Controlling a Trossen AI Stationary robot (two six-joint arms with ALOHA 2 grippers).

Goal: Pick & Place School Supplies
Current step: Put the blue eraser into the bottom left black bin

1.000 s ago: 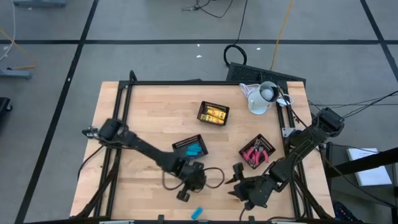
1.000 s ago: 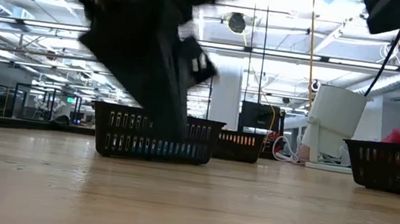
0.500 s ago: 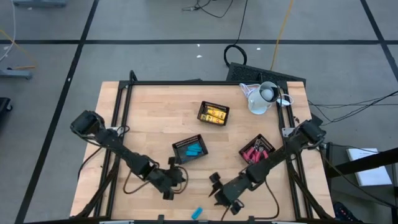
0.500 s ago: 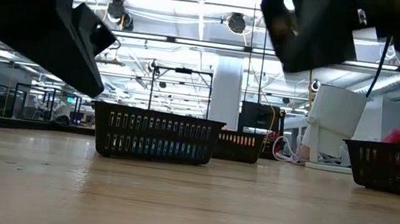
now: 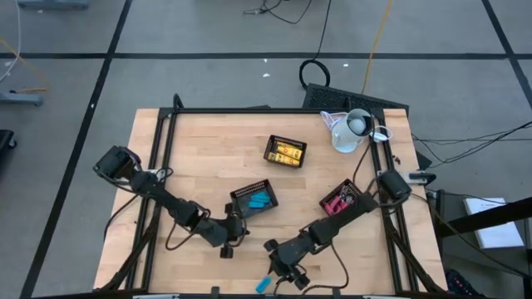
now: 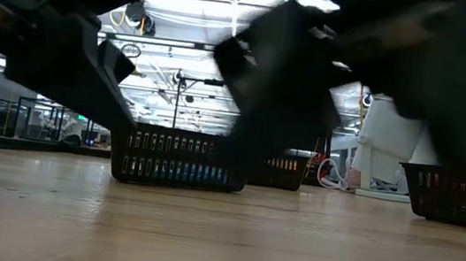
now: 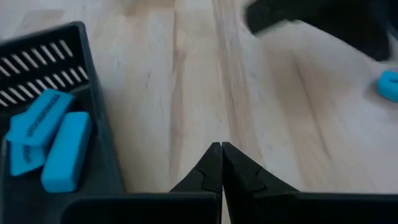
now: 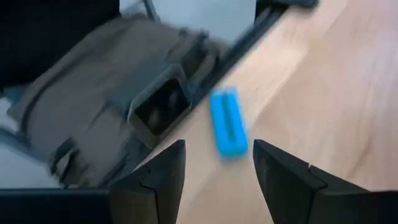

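Right gripper [image 8: 214, 171] poised with fingers partly open over a loose blue piece [image 8: 227, 122] at the table's near edge.

The piece lies flat just ahead of and between the fingertips, untouched. The left gripper [image 7: 221, 163], fingers pressed together and empty, sits beside the black tray [image 7: 93, 118] holding three blue pieces [image 7: 46, 138]; dark print on one is too blurred to read. Another tray [image 5: 285, 152] holds yellow-and-black blocks; a third [image 5: 343, 202] red-handled tools.

A wooden worktop [image 5: 199, 154] carries three black mesh trays [image 5: 285, 151] near its centre and a white jug [image 5: 349, 130] at two o'clock.
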